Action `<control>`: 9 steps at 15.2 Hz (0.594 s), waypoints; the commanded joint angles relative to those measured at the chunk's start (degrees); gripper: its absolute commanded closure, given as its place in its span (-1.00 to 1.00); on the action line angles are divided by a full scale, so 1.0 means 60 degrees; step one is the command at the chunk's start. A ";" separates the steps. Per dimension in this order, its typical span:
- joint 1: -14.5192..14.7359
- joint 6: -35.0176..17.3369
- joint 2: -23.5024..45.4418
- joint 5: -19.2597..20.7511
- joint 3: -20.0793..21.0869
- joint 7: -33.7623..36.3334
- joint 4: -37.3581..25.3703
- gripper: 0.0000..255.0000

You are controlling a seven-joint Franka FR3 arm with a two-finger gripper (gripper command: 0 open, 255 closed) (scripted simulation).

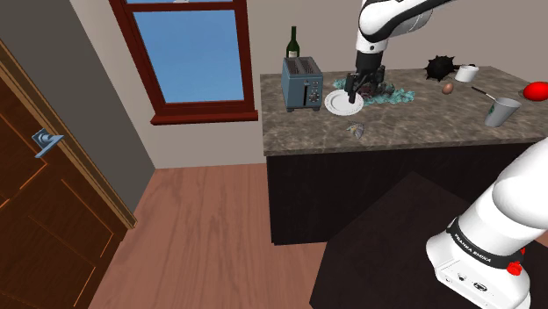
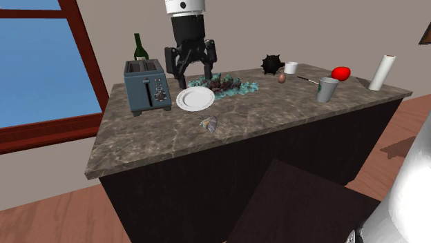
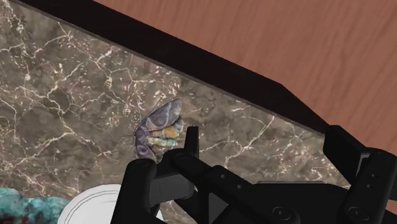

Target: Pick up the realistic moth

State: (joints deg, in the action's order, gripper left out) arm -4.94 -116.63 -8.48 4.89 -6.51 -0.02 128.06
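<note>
While the gripper (image 2: 191, 76) hangs over the far rim of the one white plate (image 2: 195, 99), its two black fingers (image 2: 171, 63) stand wide apart with nothing between them. The single moth (image 2: 208, 124) lies flat on the marble-patterned counter (image 2: 159, 141), on the bare stretch between the plate and the counter's front edge, apart from the plate and touched by nothing. From the wrist view the moth shows grey-purple wings with an orange-tan band and sits just past one fingertip, near the counter's dark front edge, with the wooden floor (image 3: 286, 38) beyond. One grey-blue toaster (image 2: 148, 85) stands beside the plate towards the second exterior view's left, and one dark green bottle (image 2: 141, 48) stands upright behind it. One teal clump (image 2: 231, 85) lies just beside the plate on its other side, below the gripper. Farther along to that view's right are one black spiky ball (image 2: 272, 65), one small brown egg-shaped thing (image 2: 282, 78), two cups, namely a white cup (image 2: 291, 67) and a grey cup (image 2: 327, 90), one red thing (image 2: 340, 73) and one upright white cylinder (image 2: 381, 72) near the corner. In the shoulder view one window (image 1: 189, 53) with a red-brown frame and one wooden door (image 1: 44, 202) stand left of the counter.
</note>
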 commanded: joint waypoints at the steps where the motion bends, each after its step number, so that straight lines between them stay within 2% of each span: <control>1: -0.0108 -0.0223 0.0761 0.0034 -0.0127 -0.0058 -0.0401 -1.00; 9: -0.0535 -0.0620 0.3704 -0.0027 -0.0502 -0.0240 -0.2423 -1.00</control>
State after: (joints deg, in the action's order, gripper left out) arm -7.94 -120.18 10.93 4.90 -9.40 -1.56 115.72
